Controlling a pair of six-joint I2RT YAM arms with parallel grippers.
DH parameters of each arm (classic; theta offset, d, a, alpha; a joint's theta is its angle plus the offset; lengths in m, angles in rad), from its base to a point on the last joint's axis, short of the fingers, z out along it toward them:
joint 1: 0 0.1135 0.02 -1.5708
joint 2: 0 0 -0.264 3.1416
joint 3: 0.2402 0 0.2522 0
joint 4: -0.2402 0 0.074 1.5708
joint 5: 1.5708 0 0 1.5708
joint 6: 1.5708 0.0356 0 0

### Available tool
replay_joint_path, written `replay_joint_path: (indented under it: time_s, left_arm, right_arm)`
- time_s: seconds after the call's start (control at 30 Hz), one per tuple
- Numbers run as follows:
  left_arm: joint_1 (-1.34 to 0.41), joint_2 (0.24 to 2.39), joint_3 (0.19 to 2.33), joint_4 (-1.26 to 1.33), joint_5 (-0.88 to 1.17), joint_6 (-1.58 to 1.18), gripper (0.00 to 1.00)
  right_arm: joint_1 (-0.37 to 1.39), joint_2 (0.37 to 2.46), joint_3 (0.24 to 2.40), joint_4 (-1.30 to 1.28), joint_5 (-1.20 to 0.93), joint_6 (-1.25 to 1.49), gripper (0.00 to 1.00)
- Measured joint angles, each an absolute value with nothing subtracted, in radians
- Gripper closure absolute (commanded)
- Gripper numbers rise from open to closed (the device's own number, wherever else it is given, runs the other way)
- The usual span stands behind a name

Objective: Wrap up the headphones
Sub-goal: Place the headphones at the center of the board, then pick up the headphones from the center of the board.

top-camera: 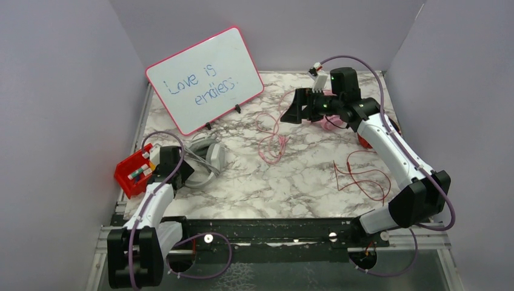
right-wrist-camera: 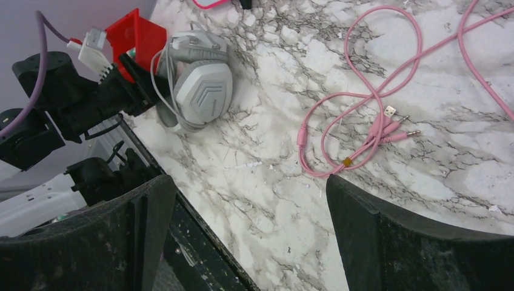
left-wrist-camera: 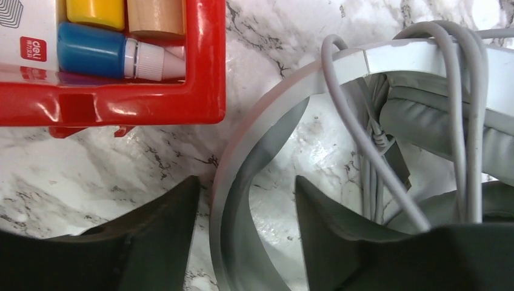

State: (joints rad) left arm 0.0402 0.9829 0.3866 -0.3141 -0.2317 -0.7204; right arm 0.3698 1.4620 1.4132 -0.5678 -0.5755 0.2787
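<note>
The grey/white headphones (top-camera: 209, 154) lie at the left of the table, with the grey cable (left-wrist-camera: 460, 91) looped over the headband (left-wrist-camera: 242, 200). My left gripper (top-camera: 186, 173) is open and its fingers (left-wrist-camera: 151, 242) straddle that headband with a gap on each side. The headphones also show in the right wrist view (right-wrist-camera: 203, 85). My right gripper (top-camera: 295, 109) is open, empty and raised at the far back. A loose pink cable (top-camera: 273, 136) and its plugs (right-wrist-camera: 394, 124) lie mid-table. The pink pair (top-camera: 332, 123) and the red-and-black pair (top-camera: 363, 141) are mostly hidden behind the right arm. A red cable (top-camera: 360, 176) lies loose at the right.
A red bin (top-camera: 133, 173) holding a blue bottle (left-wrist-camera: 91, 51) and other small items stands just left of the grey headphones. A whiteboard (top-camera: 203, 79) leans at the back left. Grey walls enclose the table on three sides.
</note>
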Motion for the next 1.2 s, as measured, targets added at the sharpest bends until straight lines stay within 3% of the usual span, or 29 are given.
replay_joint_path:
  time_s: [0.03,0.17,0.27,0.57,0.83,1.07,1.2]
  left_arm:
    - [0.040,0.982,0.387,-0.319,-0.232,-0.726,0.26]
    - [0.040,0.966,0.405,-0.359,-0.229,-0.756,0.17]
    - [0.040,0.938,0.437,-0.419,-0.227,-0.792,0.02]
    - [0.040,0.832,0.558,-0.664,-0.205,-0.924,0.02]
    - [0.040,0.567,0.757,-0.887,-0.231,-0.899,0.02]
    - [-0.034,0.548,0.999,-0.618,-0.183,-0.503,0.02]
    - [-0.116,0.715,1.070,-0.479,-0.030,-0.330,0.02]
  right_arm:
    - [0.370,1.462,1.413,-0.568,-0.575,0.279,0.00]
    - [0.370,1.462,1.413,-0.569,-0.574,0.278,0.00]
    - [0.370,1.460,1.413,-0.570,-0.574,0.276,0.00]
    - [0.370,1.440,1.367,-0.557,-0.535,0.310,0.00]
    - [0.346,1.444,1.325,-0.578,-0.350,0.382,0.00]
    - [0.144,1.501,1.309,-0.557,-0.241,0.439,0.00]
    - [0.060,1.615,1.360,-0.566,-0.163,0.507,0.00]
